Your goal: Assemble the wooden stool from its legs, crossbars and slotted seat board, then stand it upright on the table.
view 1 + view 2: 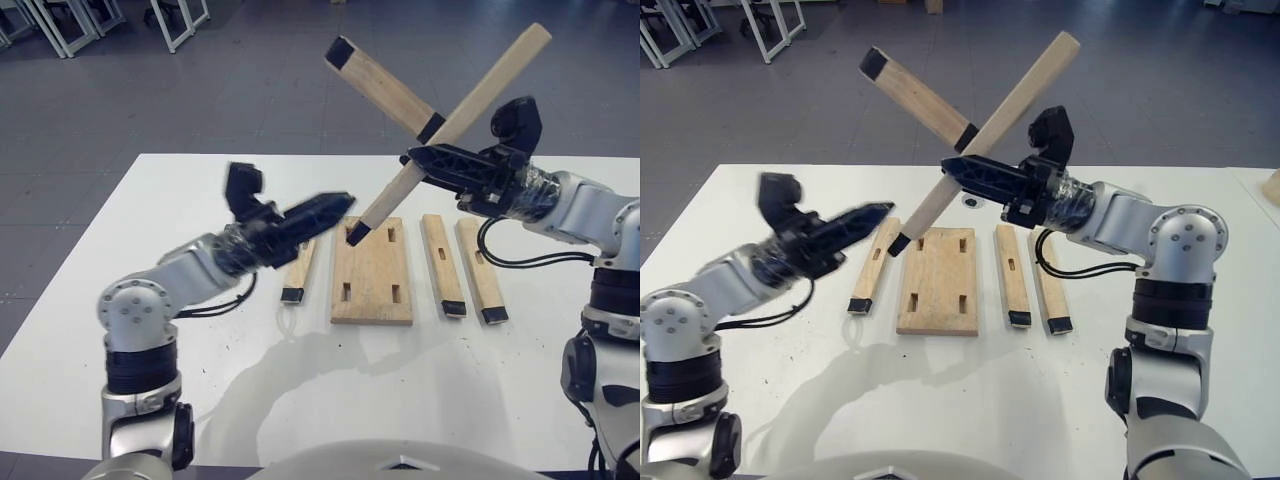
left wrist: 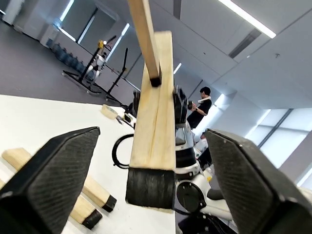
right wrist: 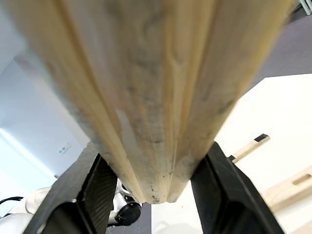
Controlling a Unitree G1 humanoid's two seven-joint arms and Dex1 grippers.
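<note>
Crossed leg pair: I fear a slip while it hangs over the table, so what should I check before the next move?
1. Right gripper shut on crossed leg pair: ok.
2. Left gripper open, pointing at the pair's black-tipped lower end: ok.
3. Seat board flat, slots facing up: ok.
4. Lower end lined up with a slot: cannot tell.
5. Three loose pieces beside the board, off it: ok.

The right tool [image 3: 156,197] clamps a wooden piece [image 3: 146,97].
Its two black fingers [image 3: 97,190] press the pale, grooved wood from either side, with the middle of the piece sitting between them. Beyond the tool is the white desk [image 3: 273,107], where a slim leg [image 3: 249,147] with a black tip lies near a slotted seat board [image 3: 285,190].
</note>
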